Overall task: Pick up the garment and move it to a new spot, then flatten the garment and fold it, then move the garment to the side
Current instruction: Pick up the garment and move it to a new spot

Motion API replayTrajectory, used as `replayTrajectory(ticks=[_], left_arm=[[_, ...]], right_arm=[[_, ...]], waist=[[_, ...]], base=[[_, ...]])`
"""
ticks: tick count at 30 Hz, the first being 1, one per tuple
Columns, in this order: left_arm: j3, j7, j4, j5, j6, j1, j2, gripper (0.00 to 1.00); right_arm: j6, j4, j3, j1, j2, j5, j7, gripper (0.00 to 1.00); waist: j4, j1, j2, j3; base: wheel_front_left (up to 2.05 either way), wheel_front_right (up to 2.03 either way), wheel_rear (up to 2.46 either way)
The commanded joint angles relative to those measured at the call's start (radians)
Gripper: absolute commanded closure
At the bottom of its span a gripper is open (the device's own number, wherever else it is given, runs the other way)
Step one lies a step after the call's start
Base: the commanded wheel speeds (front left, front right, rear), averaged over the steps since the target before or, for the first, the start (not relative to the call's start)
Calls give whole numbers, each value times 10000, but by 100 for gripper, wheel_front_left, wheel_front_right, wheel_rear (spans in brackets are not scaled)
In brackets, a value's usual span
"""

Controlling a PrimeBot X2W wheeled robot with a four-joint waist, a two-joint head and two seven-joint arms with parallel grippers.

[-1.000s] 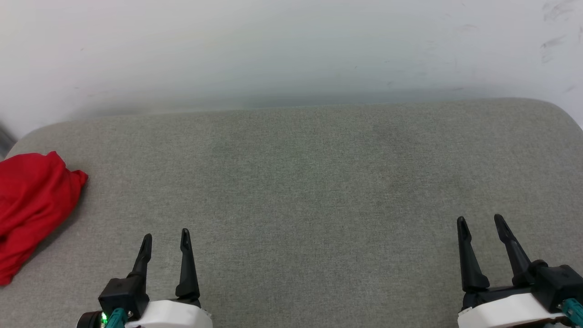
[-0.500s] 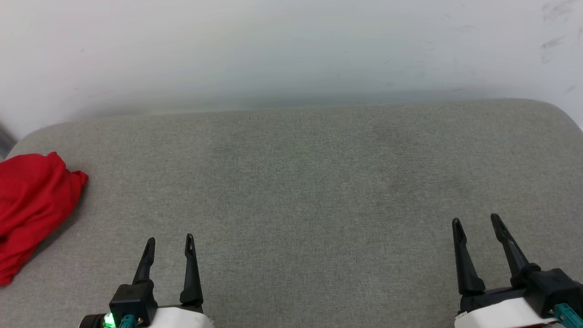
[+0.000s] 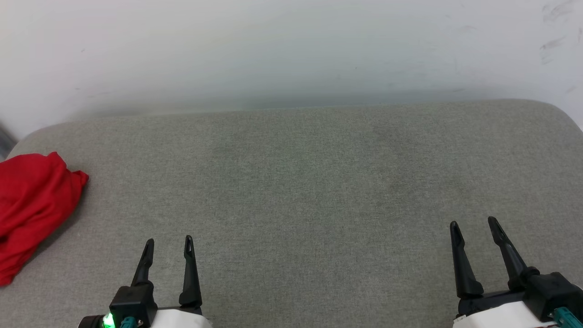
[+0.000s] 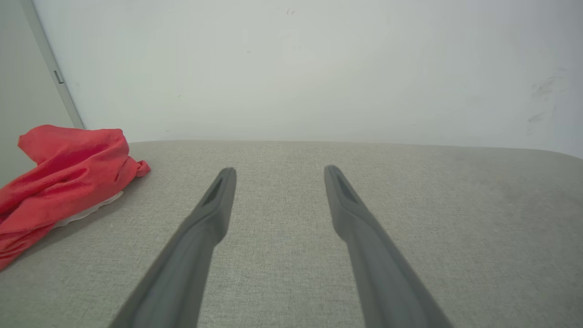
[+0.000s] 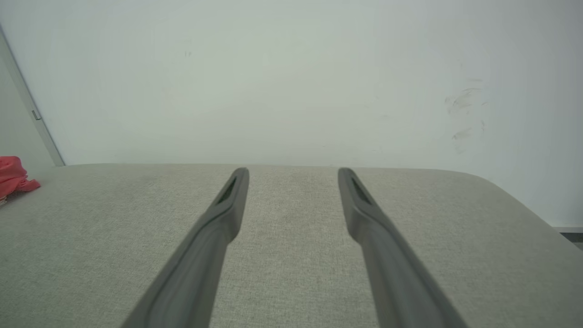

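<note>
The garment (image 3: 32, 205) is bright red; the surface (image 3: 296, 205) is heathered grey; the wall (image 3: 273, 45) is off-white.

The left hand (image 3: 168, 240) sat at seven o'clock in the head view, its two dark fingers parted and pointing toward twelve; the right hand (image 3: 473, 222) sat at five o'clock, fingers likewise spread, leaning slightly toward eleven.

Long black fingers (image 3: 190, 269) on left gripper (image 3: 169, 240) and right gripper (image 3: 473, 222), black mounts, white shells, teal connectors; green glow, perhaps an LED, on the left.
</note>
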Motion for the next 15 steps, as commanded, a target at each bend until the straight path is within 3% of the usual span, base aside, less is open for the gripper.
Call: replayTrajectory(ticks=[1, 15], left_arm=[[15, -28, 9, -50, 31, 93, 10, 0], [90, -28, 76, -129, -8, 49, 10, 0]], right_arm=[[-3, 30, 13, 80, -1, 55, -21, 0], [-3, 192, -57, 75, -1, 585, -21, 0]], waist=[[-5, 0, 0, 0], [7, 0, 0, 22]], base=[[0, 0, 0], [0, 0, 0]])
